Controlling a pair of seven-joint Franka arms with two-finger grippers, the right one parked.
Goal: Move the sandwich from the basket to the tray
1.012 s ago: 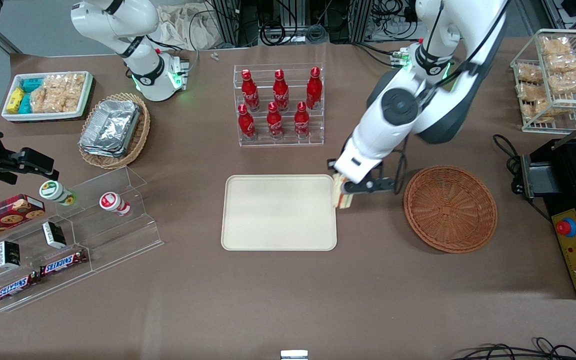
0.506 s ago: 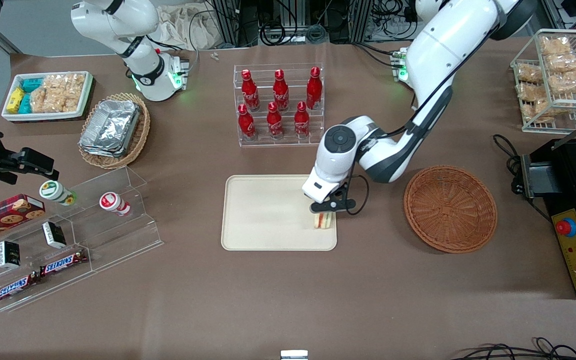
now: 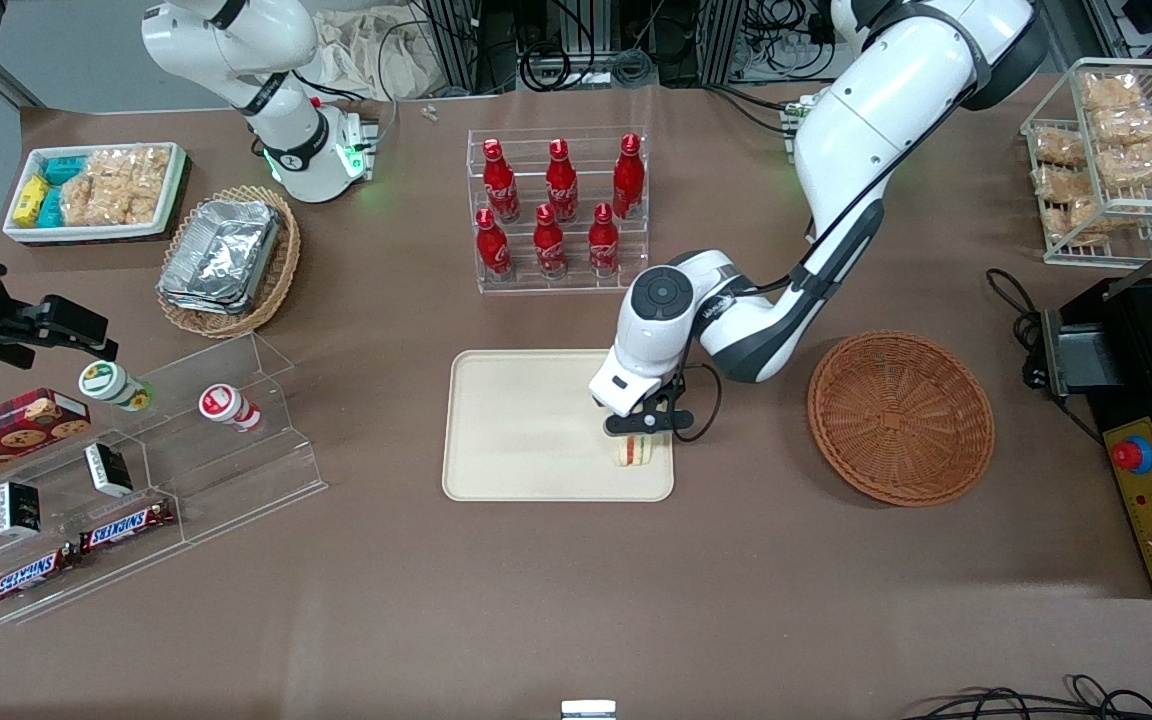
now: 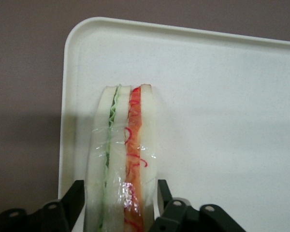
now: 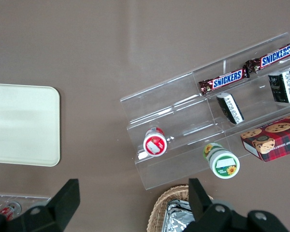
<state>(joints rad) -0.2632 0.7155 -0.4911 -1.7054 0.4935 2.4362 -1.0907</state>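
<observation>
Front view shows the left arm's gripper (image 3: 639, 437) lowered over the tray (image 3: 526, 425), at the tray's corner nearest the camera on the working arm's end. The sandwich (image 3: 635, 451) stands on edge between its fingers, its lower edge at or just above the tray floor; whether it touches cannot be told. In the left wrist view the fingers (image 4: 73, 200) are just clear of both bread faces of the sandwich (image 4: 120, 159), as the gripper (image 4: 120, 205) is opening to release it, with the green filling layer and the orange-red layer showing along the cut edge under clear wrap. The sandwich sits close to the tray's (image 4: 222, 111) short rim and rounded corner. The basket (image 3: 900, 417) lies on the table beside the tray, toward the working arm's end, apart from it. A clear rack of red bottles (image 3: 558, 212) stands farther from the camera than the tray.
</observation>
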